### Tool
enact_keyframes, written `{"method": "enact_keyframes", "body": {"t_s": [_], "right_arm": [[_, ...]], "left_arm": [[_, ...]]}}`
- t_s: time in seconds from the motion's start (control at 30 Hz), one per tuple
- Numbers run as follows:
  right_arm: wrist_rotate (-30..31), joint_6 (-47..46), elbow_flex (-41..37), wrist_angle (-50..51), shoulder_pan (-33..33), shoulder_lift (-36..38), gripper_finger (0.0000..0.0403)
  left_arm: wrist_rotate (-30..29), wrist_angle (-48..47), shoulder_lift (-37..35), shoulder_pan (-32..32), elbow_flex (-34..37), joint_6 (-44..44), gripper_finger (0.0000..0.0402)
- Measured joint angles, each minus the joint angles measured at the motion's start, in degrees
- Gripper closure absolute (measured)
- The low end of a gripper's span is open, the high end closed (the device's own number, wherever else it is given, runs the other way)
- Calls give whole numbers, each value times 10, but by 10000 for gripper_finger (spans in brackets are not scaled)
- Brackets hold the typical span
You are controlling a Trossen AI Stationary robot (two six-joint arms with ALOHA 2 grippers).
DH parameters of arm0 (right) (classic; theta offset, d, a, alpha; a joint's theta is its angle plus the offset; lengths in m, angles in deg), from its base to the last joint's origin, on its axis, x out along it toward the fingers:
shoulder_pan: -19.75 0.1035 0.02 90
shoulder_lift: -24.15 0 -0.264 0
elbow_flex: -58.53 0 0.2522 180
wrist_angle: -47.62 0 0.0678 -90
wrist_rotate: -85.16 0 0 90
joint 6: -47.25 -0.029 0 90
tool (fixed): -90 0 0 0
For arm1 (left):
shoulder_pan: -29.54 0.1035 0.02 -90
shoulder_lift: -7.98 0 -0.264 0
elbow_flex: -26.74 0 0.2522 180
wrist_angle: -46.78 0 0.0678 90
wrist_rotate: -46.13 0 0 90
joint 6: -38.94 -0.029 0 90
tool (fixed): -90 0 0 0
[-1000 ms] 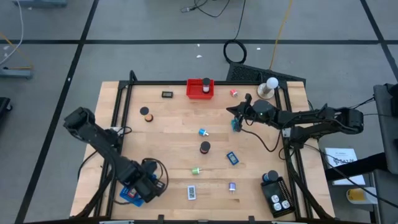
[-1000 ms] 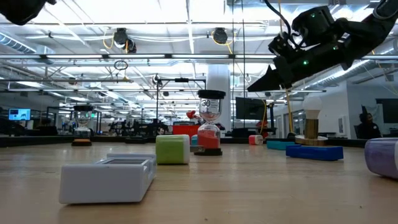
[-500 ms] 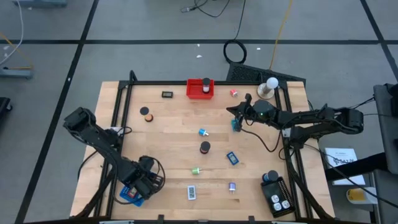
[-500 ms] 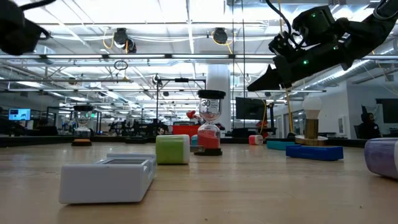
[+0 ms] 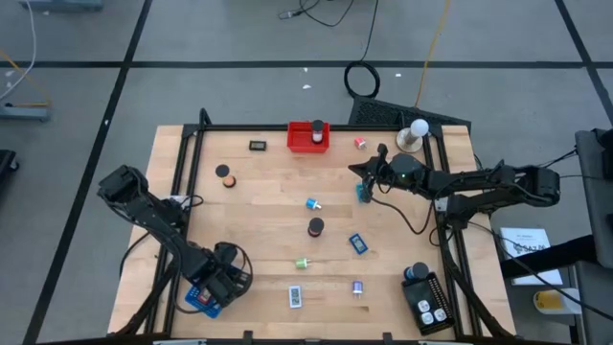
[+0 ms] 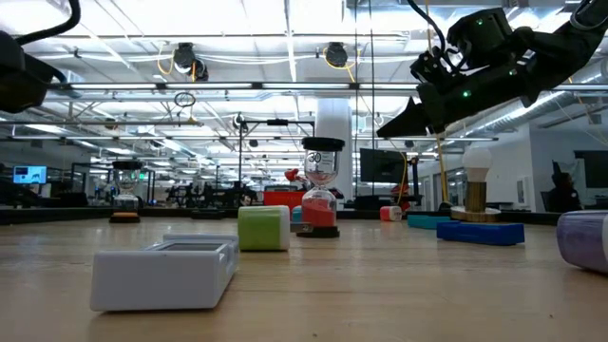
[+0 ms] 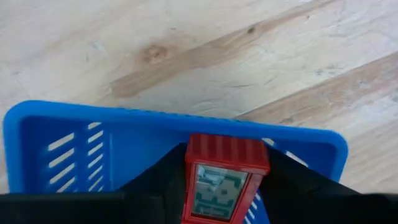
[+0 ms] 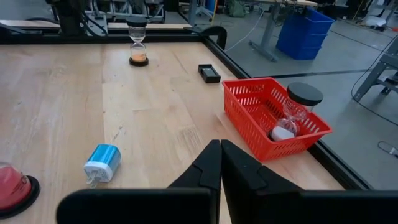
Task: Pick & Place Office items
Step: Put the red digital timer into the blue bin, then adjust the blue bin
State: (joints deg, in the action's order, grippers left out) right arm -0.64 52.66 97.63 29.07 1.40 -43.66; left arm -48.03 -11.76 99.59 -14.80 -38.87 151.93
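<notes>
One hand, left [image 5: 218,285], shifted slightly over blue tray [image 5: 199,303].

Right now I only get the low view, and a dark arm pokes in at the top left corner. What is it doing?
Observer: That is the left arm. The left gripper holds a small red digital timer.
Visitor: Holds it over what?
Observer: Over a blue tray with slotted walls, on the wooden table.
Visitor: And the other one, up high?
Observer: The right gripper is shut, with nothing between its fingers.
</notes>
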Motion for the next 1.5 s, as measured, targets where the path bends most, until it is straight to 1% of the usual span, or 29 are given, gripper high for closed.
{"method": "enact_keyframes", "body": {"t_s": [0.07, 0.2, 0.3, 0.37, 0.47, 0.53, 0.63, 0.83, 0.97, 1.13, 1.27, 1.37, 1.5], "right_arm": [[0, 0, 0, 0, 0, 0, 399], [0, 0, 0, 0, 0, 0, 399], [0, 0, 0, 0, 0, 0, 399], [0, 0, 0, 0, 0, 0, 399], [0, 0, 0, -2, 0, 0, 399], [0, 0, 0, -5, 0, 0, 399], [0, 0, 0, -5, 0, 0, 399], [0, 0, 0, -5, 1, 0, 399], [0, 0, 0, -5, 1, 0, 399], [-1, 0, 0, -5, 1, 0, 399], [-12, 0, 0, -5, 1, 0, 399], [-15, 0, 0, -6, 1, 0, 399], [-15, 0, 0, -7, 1, 0, 399]], "left_arm": [[0, 2, 0, 0, 0, 1, 234], [2, 18, 0, 0, 0, 0, 184], [18, 19, 0, 0, -4, -10, 155], [27, 18, 0, 0, -11, -26, 147], [32, 18, -9, 0, -18, -47, 148], [32, 18, -20, 0, -19, -52, 158], [31, 14, -32, 0, -19, -53, 184], [40, -36, -32, -1, -19, -57, 267], [24, -48, -24, 7, -18, -75, 323], [29, -43, -23, 12, -6, -87, 372], [28, -52, -23, 12, 13, -65, 396], [33, -52, -23, 12, 26, -44, 395], [42, -54, -23, 12, 29, -49, 389]]}}
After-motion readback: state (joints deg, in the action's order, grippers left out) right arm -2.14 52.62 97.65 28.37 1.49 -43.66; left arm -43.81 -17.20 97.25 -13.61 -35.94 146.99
